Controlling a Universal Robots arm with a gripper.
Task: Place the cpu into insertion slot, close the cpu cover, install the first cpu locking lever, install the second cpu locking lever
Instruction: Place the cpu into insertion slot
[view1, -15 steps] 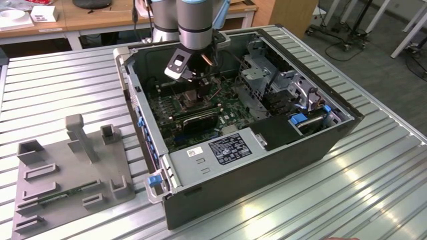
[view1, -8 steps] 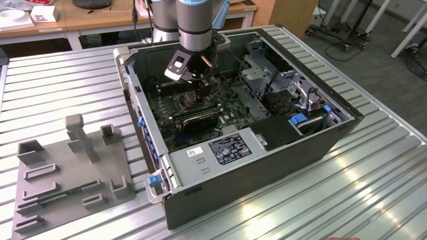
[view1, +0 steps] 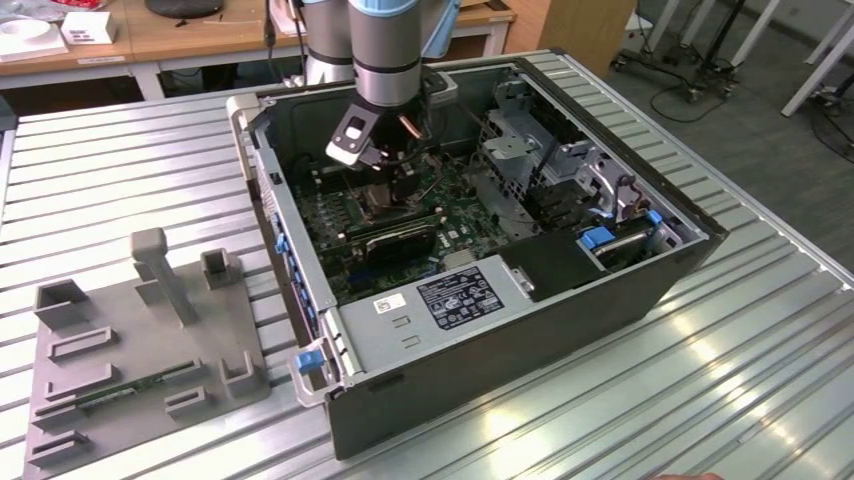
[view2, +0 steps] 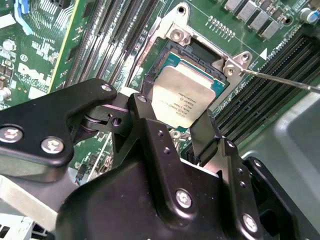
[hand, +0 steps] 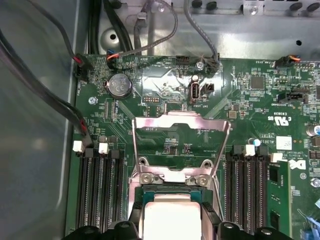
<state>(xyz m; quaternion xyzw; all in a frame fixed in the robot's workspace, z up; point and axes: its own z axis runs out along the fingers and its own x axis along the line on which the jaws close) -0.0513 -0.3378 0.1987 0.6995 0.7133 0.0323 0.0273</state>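
Okay, we are logging step one as under way, not finished. The gripper (view2: 175, 120) is reaching down inside the open computer case (view1: 534, 340), which is sitting on the ribbed metal table (view1: 747, 380). In the second wrist view its two black fingers (view2: 145, 112) are pressing on opposite edges of the cpu (view2: 186, 97), so we are reading them as pinching the cpu, not spread clear of it.

The cpu is sitting right at the insertion slot (view2: 172, 55) on the green motherboard (hand: 250, 100), with its silver top facing up. We are not able to tell whether it is already bottoming in the slot or hanging just above it.

In the first wrist view the cpu cover (hand: 181, 125) is lying flipped back off the slot, with bare board showing through its window, so we are marking the cover as not yet closed. A thin wire locking lever (view2: 282, 80) is sticking out beside the slot, unlatched. What we are taking for the other lever (hand: 221, 155) is running up beside the cover, also free.

So we are counting none of the four steps as complete: the placing is in hand, and the cover and both levers are left. A grey fixture tray (view1: 147, 340) is sitting on the table beside the case.
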